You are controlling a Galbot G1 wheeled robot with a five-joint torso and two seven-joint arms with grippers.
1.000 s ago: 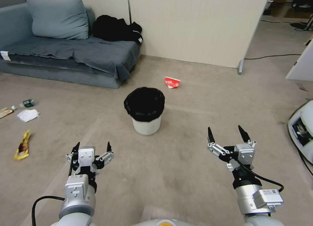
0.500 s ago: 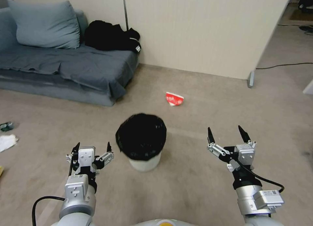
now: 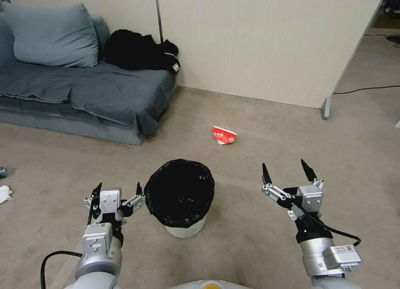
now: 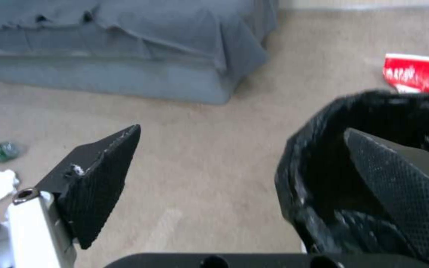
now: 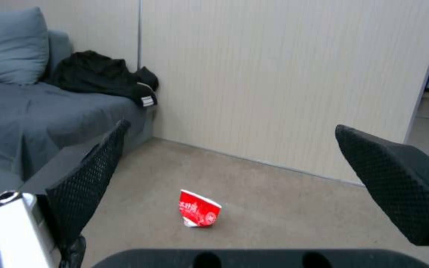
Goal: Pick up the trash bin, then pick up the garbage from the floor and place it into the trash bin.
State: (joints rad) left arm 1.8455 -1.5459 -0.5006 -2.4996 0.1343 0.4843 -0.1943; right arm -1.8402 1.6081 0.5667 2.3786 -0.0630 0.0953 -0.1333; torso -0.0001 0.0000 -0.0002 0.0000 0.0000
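1. We saw the bin (image 3: 180,197) standing upright on the floor (image 3: 250,247), between our 2 grippers. The left gripper (image 3: 116,188) hovered just beside the bin's rim, its jaws spread and holding nothing. In the left wrist view 1 finger (image 4: 398,190) overlapped the bag (image 4: 314,175), but we could not tell whether it touched.
2. The right gripper (image 3: 286,172) hung well apart from the bin, on its other side, jaws spread wide and empty.
3. The red carton (image 3: 224,135) lay on the floor beyond the bin, toward the wall (image 3: 266,43). A tissue (image 3: 3,194) and a small bottle (image 3: 2,171) lay far off on the bin's left, and the sofa (image 3: 83,89) stood beyond it on that side.
4. We judged the main risk to be the thin bag: a finger closing on loose film alone could pull the liner off and leave the bucket behind.
5. We also judged that a sideways nudge from the left finger could tip the light bin, since nothing steadied its far side.
6. A 3rd risk, we thought, was a pinch at 1 rim point letting the bin swing and tilt when lifted.
7. Against the frame 1 second earlier, the whole head view had shifted, so the camera had moved. The bin then stood well ahead of both grippers; now it sat level with them. The yellow wrapper seen then was out of frame.
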